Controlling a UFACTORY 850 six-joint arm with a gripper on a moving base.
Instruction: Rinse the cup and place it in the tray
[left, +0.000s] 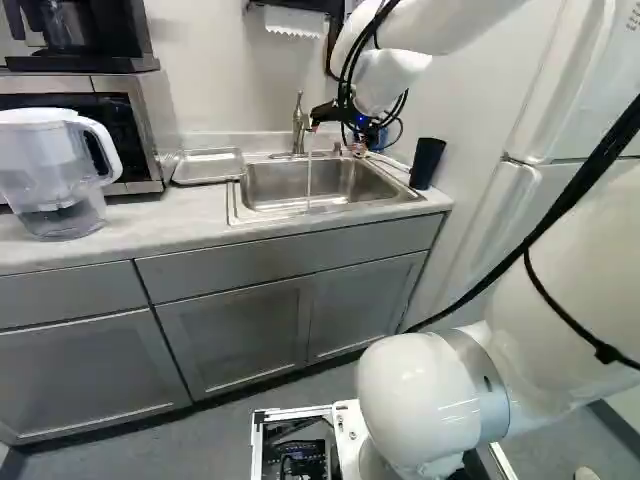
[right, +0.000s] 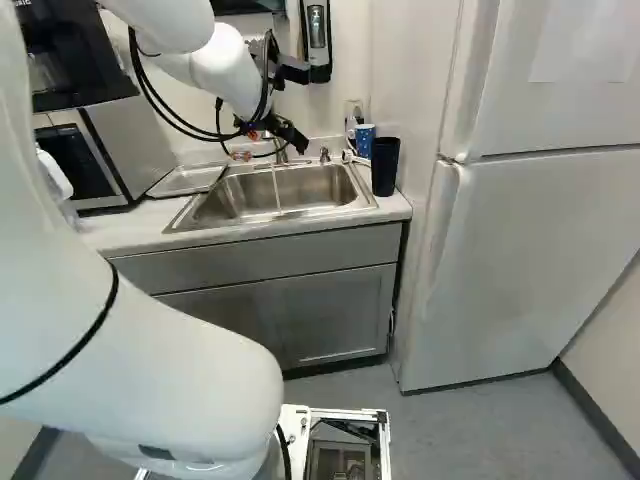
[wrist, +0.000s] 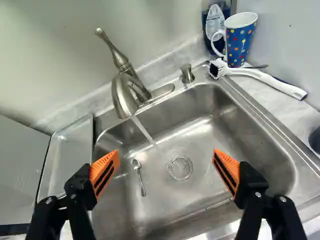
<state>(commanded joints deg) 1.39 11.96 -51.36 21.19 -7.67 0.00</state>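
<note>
Dark cup (right: 385, 168) or dotted cup (right: 365, 139), target unconfirmed: both beside the sink (wrist: 240, 132), right of upper centre, right base view. Gripper (wrist: 166, 155) empty, fingers spread above the sink, presumably for grasping. Water (wrist: 144, 131) runs, evidently for rinsing; tray (left: 208, 167) sinkside, upper left, left base view.

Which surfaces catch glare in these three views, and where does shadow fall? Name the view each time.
Wrist view: bright reflections in the metal sink, glints on the faucet, soft shading on the wall. Left base view: highlights on the arm's glossy joint. Right base view: a soft sheen on the fridge.
</note>
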